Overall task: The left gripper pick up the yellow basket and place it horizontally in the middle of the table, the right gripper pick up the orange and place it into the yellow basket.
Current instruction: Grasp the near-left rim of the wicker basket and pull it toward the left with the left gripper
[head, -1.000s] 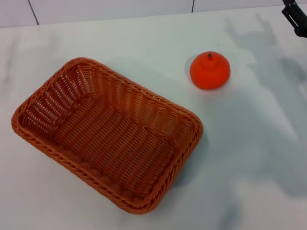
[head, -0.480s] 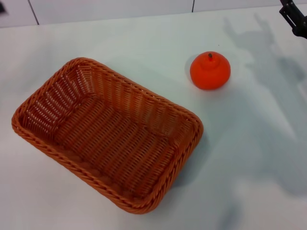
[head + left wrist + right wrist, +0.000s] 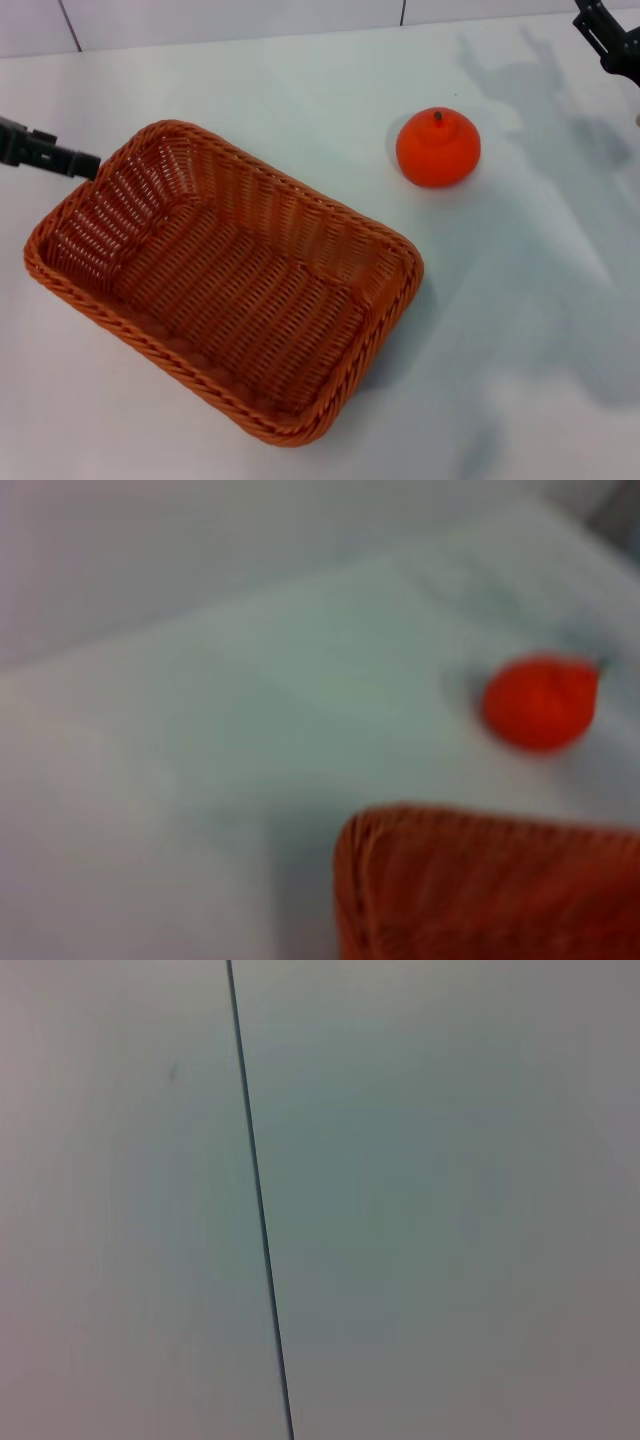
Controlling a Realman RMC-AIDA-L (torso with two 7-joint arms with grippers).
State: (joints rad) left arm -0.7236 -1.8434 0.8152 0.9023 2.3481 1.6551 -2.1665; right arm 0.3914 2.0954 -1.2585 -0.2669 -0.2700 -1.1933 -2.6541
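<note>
The basket [image 3: 225, 280], orange-brown woven wicker, lies slantwise on the left half of the white table [image 3: 300, 90]; one of its corners shows in the left wrist view [image 3: 480, 880]. The orange [image 3: 437, 147] sits on the table behind and to the right of the basket, apart from it; it also shows in the left wrist view [image 3: 540, 702]. My left gripper [image 3: 45, 150] reaches in from the left edge, its black tip close to the basket's far left rim. My right gripper [image 3: 608, 38] is at the top right corner, away from the orange.
A wall with a dark seam [image 3: 403, 12] runs behind the table's far edge. The right wrist view shows only a pale surface with a dark seam [image 3: 260, 1210]. Arm shadows fall on the table's right side [image 3: 560, 130].
My left gripper has come into view from the left and now reaches up to the basket's far left rim. The right gripper shifted slightly. Basket and orange have not moved.
</note>
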